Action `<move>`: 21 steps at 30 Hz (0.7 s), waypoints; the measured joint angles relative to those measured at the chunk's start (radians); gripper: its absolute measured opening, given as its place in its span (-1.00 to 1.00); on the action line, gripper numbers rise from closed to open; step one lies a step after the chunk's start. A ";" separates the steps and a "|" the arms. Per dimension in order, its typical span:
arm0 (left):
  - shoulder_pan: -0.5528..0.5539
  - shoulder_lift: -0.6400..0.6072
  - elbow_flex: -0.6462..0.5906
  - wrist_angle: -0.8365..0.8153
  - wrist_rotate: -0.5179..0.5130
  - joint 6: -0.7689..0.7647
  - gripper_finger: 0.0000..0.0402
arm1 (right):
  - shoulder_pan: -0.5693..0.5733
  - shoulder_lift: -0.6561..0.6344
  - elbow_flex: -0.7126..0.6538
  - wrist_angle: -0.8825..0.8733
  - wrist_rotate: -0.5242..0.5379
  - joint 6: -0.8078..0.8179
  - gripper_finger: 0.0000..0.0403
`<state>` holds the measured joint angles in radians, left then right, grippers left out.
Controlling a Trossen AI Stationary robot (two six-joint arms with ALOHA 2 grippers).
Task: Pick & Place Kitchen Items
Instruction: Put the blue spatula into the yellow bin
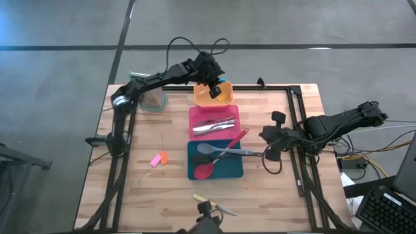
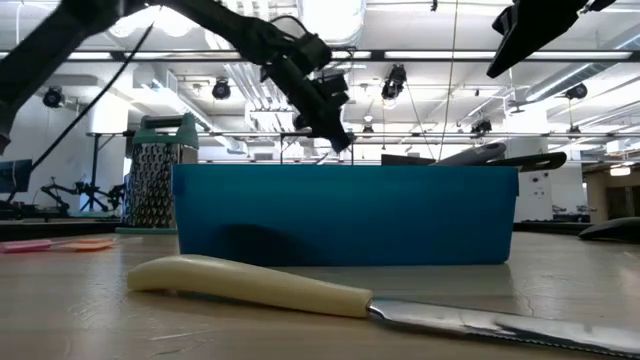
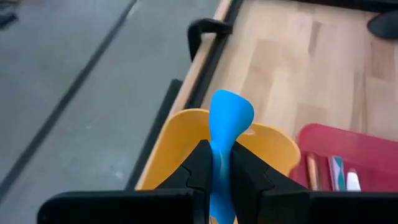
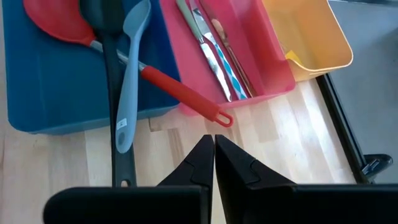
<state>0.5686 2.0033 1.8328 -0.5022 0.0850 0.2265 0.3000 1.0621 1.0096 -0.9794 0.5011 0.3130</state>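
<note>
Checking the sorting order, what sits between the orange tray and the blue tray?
The pink tray holding metal cutlery lies between the orange tray and blue tray, seen in the high view.

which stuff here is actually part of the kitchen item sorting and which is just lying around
Job:
- blue utensil in left gripper, over orange tray
- red spoon
- grey spoon
- black spoon
- cutlery
- knife
- pink piece

Lying about:
- grater
- right gripper, empty

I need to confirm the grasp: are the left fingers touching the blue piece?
Touching. The left wrist view shows both left fingers pressed against the blue piece, one on each side, with no gap, above the orange tray.
</note>
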 joint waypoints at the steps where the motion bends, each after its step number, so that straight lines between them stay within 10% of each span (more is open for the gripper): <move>1: -0.001 0.021 0.028 -0.016 0.003 0.000 -0.83 | 0.000 0.000 0.000 0.000 0.000 0.000 -0.96; 21: 0.005 0.234 0.211 -0.171 0.002 -0.015 -0.83 | 0.001 0.000 0.000 -0.001 -0.001 -0.007 -0.96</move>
<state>0.5732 2.2377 2.0434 -0.6735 0.0868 0.2119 0.3008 1.0621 1.0096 -0.9802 0.5001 0.3058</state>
